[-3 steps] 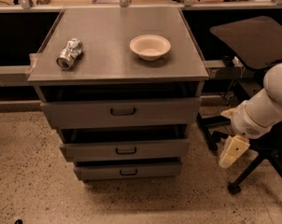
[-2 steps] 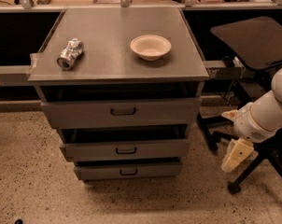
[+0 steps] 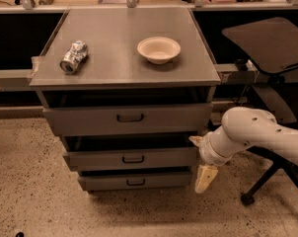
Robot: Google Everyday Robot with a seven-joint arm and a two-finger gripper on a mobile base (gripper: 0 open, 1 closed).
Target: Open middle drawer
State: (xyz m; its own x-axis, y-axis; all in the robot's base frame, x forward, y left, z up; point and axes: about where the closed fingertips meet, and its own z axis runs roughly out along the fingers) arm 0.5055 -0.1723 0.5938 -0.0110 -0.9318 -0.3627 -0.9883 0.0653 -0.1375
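My gripper hangs at the right end of the middle drawer, fingers spread (empty); its horizontal handle lies leftward.

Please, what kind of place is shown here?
Probably a lab or workshop: a metal drawer cabinet, cluttered benches behind, a speckled floor. The gripper hangs at the right end of the middle drawer.

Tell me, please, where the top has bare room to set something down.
On the top, the widest bare patch lies between the can and the bowl; the strip behind both and the front edge are free. Right of the bowl is narrow. The gripper hangs low, right of the middle drawer.
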